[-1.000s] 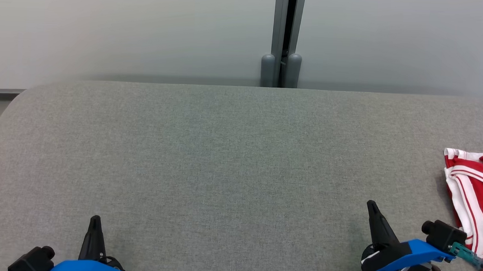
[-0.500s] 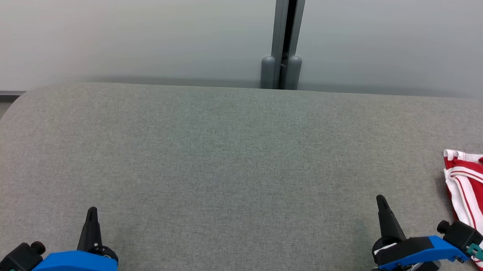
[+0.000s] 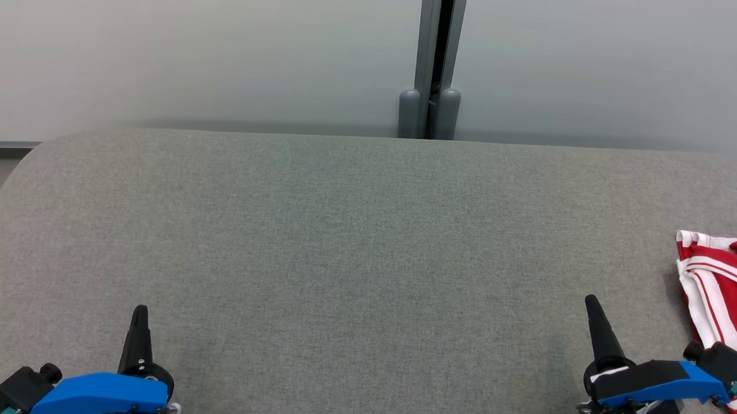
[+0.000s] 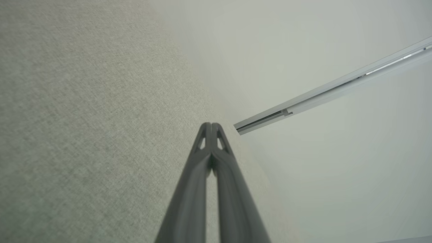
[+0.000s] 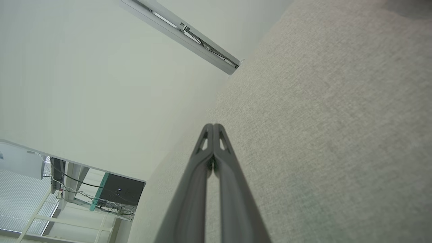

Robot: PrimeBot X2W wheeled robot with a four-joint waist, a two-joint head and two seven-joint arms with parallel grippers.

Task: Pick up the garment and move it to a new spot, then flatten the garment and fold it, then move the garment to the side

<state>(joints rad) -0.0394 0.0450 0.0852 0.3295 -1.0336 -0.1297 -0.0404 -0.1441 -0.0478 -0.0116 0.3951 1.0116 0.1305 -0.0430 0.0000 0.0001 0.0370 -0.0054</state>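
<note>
Head view.
A: Grey cloth-covered table (image 3: pixel 354 244). Its far edge runs straight below the pale wall (image 3: pixel 195 44), and the far left corner is rounded. There is a wide bare stretch across the middle.
B: Garment?
A: Red with white stripes (image 3: pixel 723 278), lying on the table at the right. The picture's right border cuts it off. Its near end shows just past the blue body and camera of the right gripper (image 3: pixel 592 304). Outline hard to make out.
B: Jaws?
A: Left gripper (image 3: pixel 140 314) sits low at the near left and the right one at the near right, its fingertips apart from the garment. In both wrist views the fingers are pressed together with nothing between them.
B: Background?
A: A grey post (image 3: pixel 434 60) splits the wall. Right wrist view: a dark box (image 5: pixel 119 192) with cables, too small to read.
</note>
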